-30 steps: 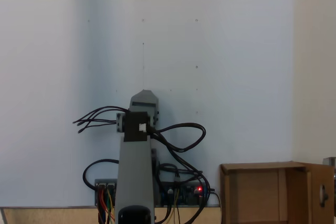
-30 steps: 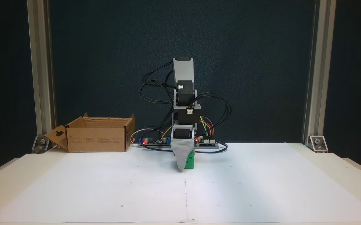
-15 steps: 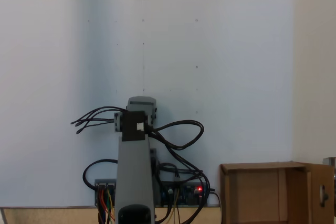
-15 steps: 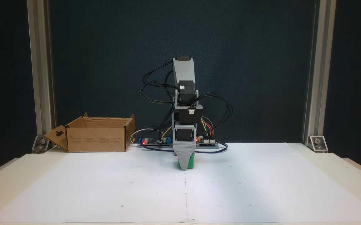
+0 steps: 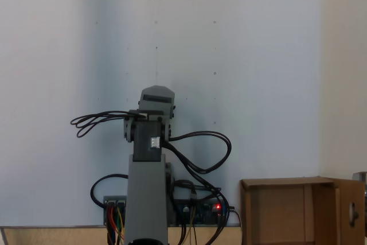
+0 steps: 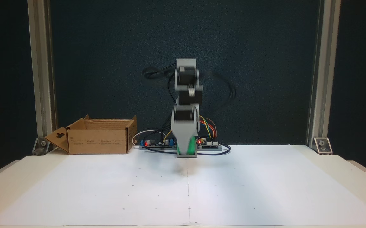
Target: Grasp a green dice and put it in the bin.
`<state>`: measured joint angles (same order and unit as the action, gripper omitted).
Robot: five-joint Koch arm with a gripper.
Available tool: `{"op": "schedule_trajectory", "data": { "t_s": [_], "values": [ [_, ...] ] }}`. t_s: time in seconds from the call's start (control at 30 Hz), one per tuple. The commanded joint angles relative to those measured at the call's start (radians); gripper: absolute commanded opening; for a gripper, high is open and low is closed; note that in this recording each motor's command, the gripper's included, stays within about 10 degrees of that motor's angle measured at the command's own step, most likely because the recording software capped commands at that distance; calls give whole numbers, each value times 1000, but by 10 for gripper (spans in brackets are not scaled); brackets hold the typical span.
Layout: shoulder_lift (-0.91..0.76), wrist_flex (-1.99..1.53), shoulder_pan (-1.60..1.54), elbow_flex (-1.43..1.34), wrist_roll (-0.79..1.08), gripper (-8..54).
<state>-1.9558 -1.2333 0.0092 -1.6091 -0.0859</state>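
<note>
We see a small grey robot arm at the back edge of a white paper-covered table (image 6: 265, 190), in front of a dark backdrop. Its gripper (image 6: 187, 154) hangs clear of the table surface, with a faint shadow on the paper below. The green dice (image 6: 185, 148) shows as a bright green patch between the grey jaws, so we judge the jaws clamped on it, though motion blur softens the detail. The bin (image 6: 99, 137), an open brown cardboard box, sits well apart to the left in this fixed view; in a fixed view from behind the arm, the bin (image 5: 298, 210) lies at lower right. We judge the grasp done and the lift under way. The carry across to the bin and the release are left.
</note>
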Motion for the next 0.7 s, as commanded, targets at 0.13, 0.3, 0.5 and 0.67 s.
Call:
{"op": "schedule_trajectory", "data": {
  "t_s": [0.13, 0.3, 0.5, 0.67],
  "values": [
    [-17, -219, 55, 344, 2, 121],
    [-17, -295, 91, 499, 8, 121],
    [-17, -305, 210, 548, 80, 121],
    [-23, -304, 396, 563, 169, 121]
  ]
}}
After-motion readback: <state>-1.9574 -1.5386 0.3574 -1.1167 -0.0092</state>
